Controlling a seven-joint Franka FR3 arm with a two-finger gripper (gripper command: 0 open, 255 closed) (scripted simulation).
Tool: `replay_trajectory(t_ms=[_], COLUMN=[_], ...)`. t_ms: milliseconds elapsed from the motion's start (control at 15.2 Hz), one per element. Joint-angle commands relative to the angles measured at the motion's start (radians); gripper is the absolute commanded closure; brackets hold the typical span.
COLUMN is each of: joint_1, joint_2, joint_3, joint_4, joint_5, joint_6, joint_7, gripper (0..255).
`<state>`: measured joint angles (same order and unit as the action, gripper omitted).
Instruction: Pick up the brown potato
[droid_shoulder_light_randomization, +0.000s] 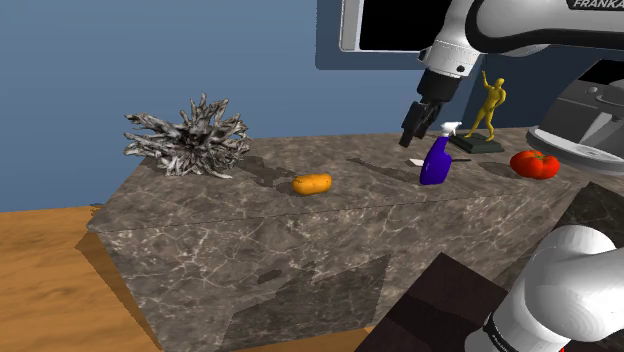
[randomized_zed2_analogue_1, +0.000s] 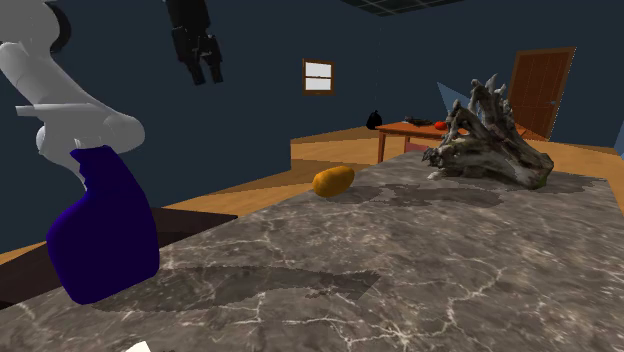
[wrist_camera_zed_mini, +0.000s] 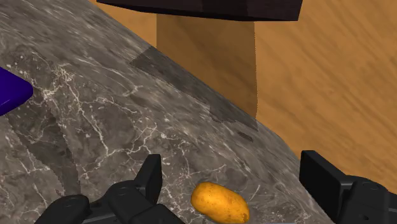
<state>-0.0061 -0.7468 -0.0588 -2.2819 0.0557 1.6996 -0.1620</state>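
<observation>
Gripper, fingers spread and empty, hangs above the counter; the potato lies at its eight o'clock in the shoulder view. It should centre overhead, then straddle the narrow width.

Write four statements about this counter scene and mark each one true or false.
1. The gripper holds the potato. False: it is open, and the potato lies untouched on the counter.
2. The blue spray bottle stands upright. True.
3. The tomato lies on the floor. False: it is on the counter.
4. In the shoulder view, the potato lies left of the spray bottle. True.
</observation>
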Motion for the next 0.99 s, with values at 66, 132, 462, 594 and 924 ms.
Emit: replay_trajectory(t_ms=[66,132,462,594,924], joint_1=[0.01,0.021,0.07,0.087,0.124], joint_2=[0.038,0.077,0.276,0.358,0.563], joint_3=[-0.011,-0.022,-0.069,-0.082,-0.1], joint_4=[0.01,0.021,0.098,0.137,0.253], joint_5=[-0.006,-0.011,-0.025,-0.026,-0.021], joint_6=[0.018,0.036,0.11,0.133,0.174], joint_7=[-0.037,-0.073,-0.25,-0.319,-0.486], gripper=[0,0,0,0,0])
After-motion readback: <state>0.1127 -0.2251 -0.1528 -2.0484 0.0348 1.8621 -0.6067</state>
